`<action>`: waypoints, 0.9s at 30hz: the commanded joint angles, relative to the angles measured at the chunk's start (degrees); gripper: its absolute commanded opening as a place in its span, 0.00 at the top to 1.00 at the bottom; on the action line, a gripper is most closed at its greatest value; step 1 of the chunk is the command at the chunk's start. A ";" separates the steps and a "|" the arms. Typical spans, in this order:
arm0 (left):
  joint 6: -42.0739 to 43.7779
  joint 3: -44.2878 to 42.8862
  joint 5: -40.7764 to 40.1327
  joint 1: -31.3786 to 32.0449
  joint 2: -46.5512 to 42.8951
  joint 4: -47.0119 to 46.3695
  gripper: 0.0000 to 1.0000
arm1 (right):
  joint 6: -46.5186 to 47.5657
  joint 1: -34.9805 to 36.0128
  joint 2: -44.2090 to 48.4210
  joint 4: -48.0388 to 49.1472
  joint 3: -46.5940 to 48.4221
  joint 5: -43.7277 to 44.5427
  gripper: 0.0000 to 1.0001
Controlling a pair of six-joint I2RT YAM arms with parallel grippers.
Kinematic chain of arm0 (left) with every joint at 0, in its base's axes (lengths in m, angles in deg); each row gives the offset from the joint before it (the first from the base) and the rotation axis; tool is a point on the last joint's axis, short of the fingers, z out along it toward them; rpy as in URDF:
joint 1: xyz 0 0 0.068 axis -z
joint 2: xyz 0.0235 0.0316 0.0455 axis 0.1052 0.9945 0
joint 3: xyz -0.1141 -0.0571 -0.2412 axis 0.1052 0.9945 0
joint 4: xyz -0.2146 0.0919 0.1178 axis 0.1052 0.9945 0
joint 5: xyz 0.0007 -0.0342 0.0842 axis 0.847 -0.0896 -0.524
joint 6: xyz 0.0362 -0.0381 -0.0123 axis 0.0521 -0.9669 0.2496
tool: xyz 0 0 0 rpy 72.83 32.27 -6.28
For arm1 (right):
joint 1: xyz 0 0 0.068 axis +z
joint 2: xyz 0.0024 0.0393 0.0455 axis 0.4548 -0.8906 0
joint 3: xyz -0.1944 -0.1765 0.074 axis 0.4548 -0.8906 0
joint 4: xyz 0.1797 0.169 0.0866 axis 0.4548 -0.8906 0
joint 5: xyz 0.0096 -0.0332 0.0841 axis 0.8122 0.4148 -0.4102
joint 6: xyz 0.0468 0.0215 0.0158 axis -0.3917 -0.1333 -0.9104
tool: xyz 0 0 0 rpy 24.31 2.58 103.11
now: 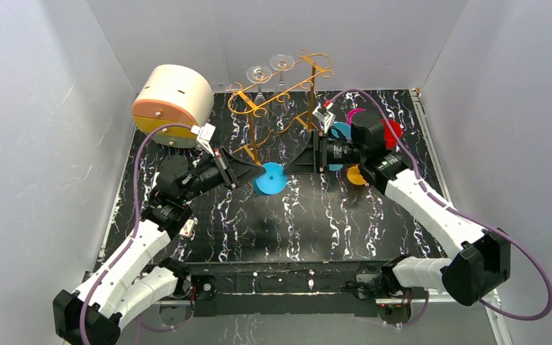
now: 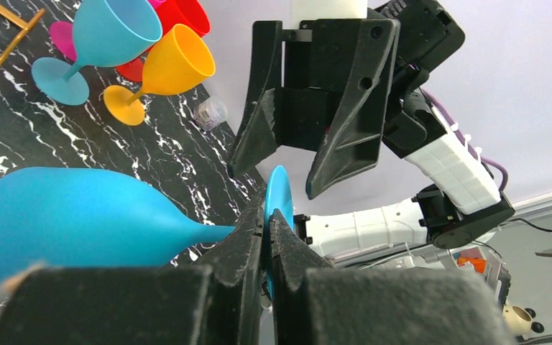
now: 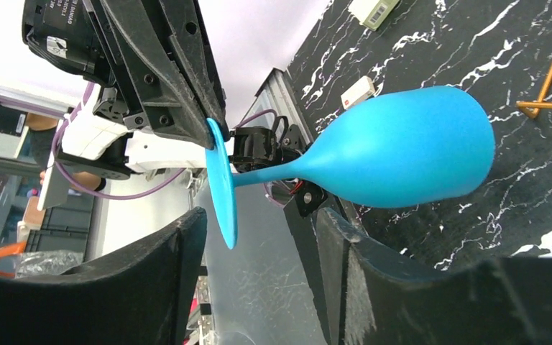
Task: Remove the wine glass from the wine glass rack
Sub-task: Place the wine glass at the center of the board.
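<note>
Marble table (image 1: 330, 230) | L hand (image 2: 267, 215) pinching blue glass (image 3: 402, 147) | R hand (image 3: 262, 230) spread

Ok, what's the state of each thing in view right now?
blue wine glass: off the rack, held upside down in the air by its foot.
left gripper: shut on the glass's foot.
right gripper: open, jaws either side of the foot, not gripping.
wine glass rack: upright, two clear glasses hanging at its far end.
coloured glasses: four, standing upright.
</note>
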 commanded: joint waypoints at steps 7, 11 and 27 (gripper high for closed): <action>-1.09 2.01 -2.46 1.65 -1.26 -4.13 1.00 | 0.22 3.69 -3.57 5.65 4.90 -3.02 0.58; -0.84 2.23 -3.28 1.74 -0.94 -4.15 1.00 | -0.37 3.76 -3.19 7.22 4.38 -4.19 0.69; -2.51 4.07 -3.93 2.85 0.03 -9.23 1.00 | -1.39 3.76 -4.32 10.26 4.06 -6.71 0.78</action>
